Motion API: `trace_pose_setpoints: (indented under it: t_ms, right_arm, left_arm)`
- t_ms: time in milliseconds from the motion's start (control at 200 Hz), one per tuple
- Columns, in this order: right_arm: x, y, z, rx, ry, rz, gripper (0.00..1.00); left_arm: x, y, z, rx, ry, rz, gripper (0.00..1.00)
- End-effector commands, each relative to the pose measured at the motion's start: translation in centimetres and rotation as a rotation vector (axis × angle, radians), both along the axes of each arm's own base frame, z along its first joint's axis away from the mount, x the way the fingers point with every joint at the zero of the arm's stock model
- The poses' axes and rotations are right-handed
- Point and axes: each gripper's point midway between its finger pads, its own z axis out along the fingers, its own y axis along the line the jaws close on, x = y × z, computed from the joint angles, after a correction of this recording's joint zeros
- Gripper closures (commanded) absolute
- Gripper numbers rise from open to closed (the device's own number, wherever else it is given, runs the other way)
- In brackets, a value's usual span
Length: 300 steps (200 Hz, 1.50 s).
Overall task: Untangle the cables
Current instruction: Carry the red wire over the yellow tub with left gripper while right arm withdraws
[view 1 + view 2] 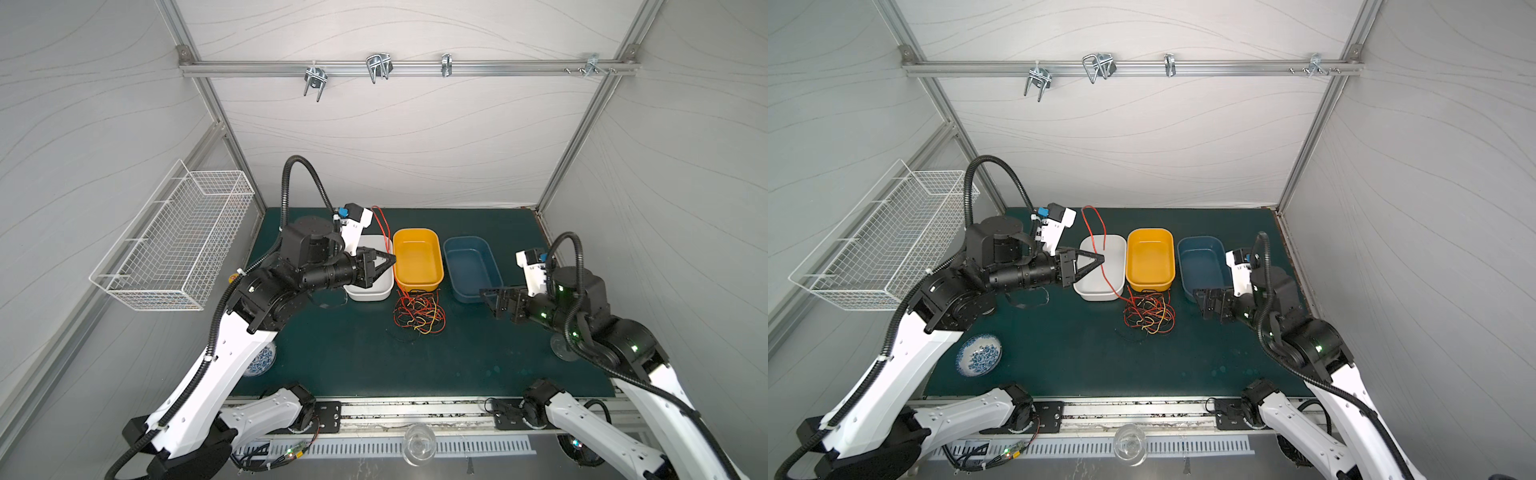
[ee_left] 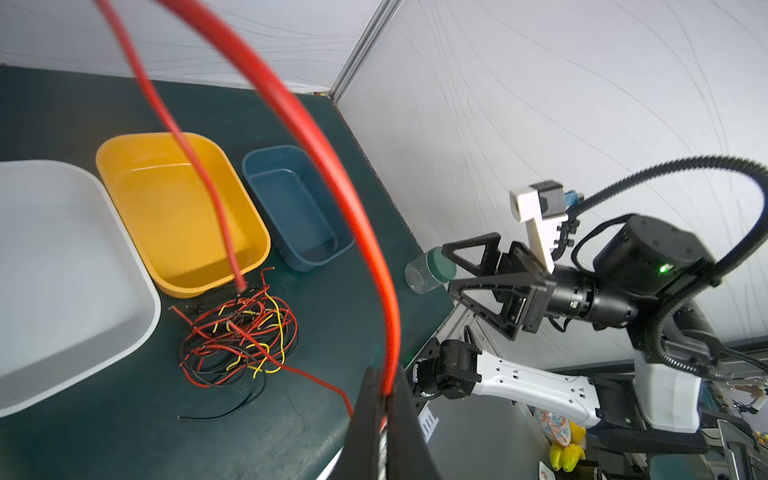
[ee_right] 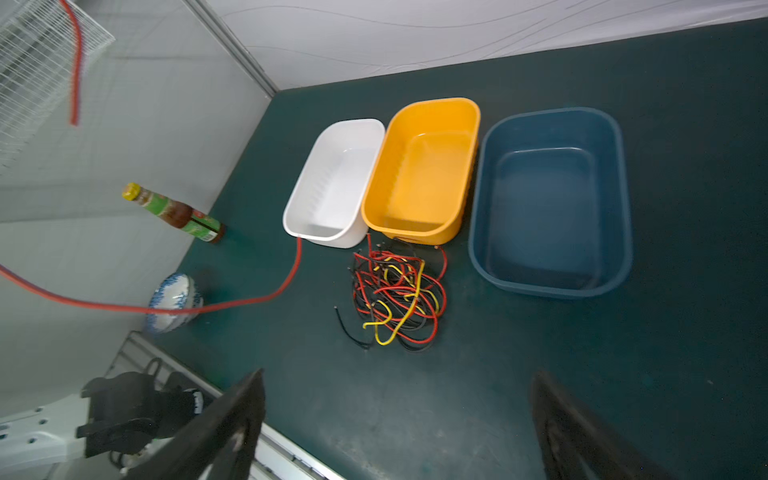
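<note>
Tangle of thin red, black and yellow wires [image 1: 419,313], just beside yellow plastic tub [image 1: 419,286]; likely light, limp, springy, best taken by free ends; left gripper [image 1: 390,257] clamped on one red wire [image 2: 365,232]; right gripper [image 1: 489,302] spread wide, empty

Three tubs in a row at the back of the table [image 1: 1079,365]: left tub [image 1: 1096,296], middle tub [image 1: 1149,286], right tub [image 1: 1200,262], close side by side. Cables [image 1: 1148,318] heaped just before middle tub. Bowl [image 1: 980,355] front left. Basket [image 1: 884,245] on left wall. Glass [image 1: 1129,444] beyond front edge.
</note>
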Motion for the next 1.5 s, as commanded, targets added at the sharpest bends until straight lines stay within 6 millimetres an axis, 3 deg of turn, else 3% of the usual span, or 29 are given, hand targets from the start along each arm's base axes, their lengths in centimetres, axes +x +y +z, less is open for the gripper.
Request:
trace_pose_setpoints:
  t_ms: [0,170,305,400,420,455,650,680,880,1011,1286,1496]
  right_arm:
    - [-0.8,-2.7,-2.1,-0.107,0.015,-0.075,0.01]
    - [-1.8,-4.9,-2.9,-0.126,0.002,-0.153,0.01]
    - [-2.5,-5.0,-2.8,-0.078,-0.043,-0.145,0.01]
    - [-2.8,-4.9,-3.4,-0.063,-0.045,-0.139,0.01]
    - [-2.8,-5.0,-3.4,-0.059,-0.048,-0.139,0.01]
    - [-3.0,-5.1,-3.2,-0.054,-0.055,-0.142,0.01]
    - [-3.5,-6.1,-2.6,-0.026,-0.120,-0.176,0.01]
    - [-3.6,-6.2,-2.5,-0.020,-0.129,-0.178,0.01]
    - [-3.8,-6.4,-2.3,-0.007,-0.155,-0.180,0.01]
    - [-3.8,-6.3,-2.3,-0.006,-0.158,-0.174,0.01]
    - [-3.9,-6.5,-2.2,-0.002,-0.174,-0.178,0.01]
    - [-3.9,-6.5,-2.2,-0.003,-0.178,-0.178,0.01]
  left_arm:
    - [1.3,-1.2,0.8,0.028,-0.024,-0.027,1.00]
    - [4.8,-3.6,0.0,0.107,-0.054,-0.067,1.00]
    - [8.3,-4.8,-1.3,0.185,-0.108,-0.048,1.00]
    - [10.7,-5.9,-3.4,0.241,-0.107,-0.046,1.00]
    - [11.1,-6.1,-2.6,0.235,-0.132,-0.042,1.00]
    - [12.0,-6.4,-3.2,0.249,-0.144,-0.036,1.00]
    - [16.5,-7.9,-7.1,0.328,-0.178,0.000,1.00]
    - [17.0,-8.1,-8.9,0.353,-0.159,0.000,1.00]
    - [20.3,-8.2,-15.1,0.452,-0.112,0.048,1.00]
    - [21.4,-8.8,-19.3,0.501,-0.039,0.038,1.00]
    - [21.0,-9.0,-27.2,0.562,0.118,0.009,1.00]
    - [20.5,-8.5,-30.9,0.604,0.216,-0.008,1.00]
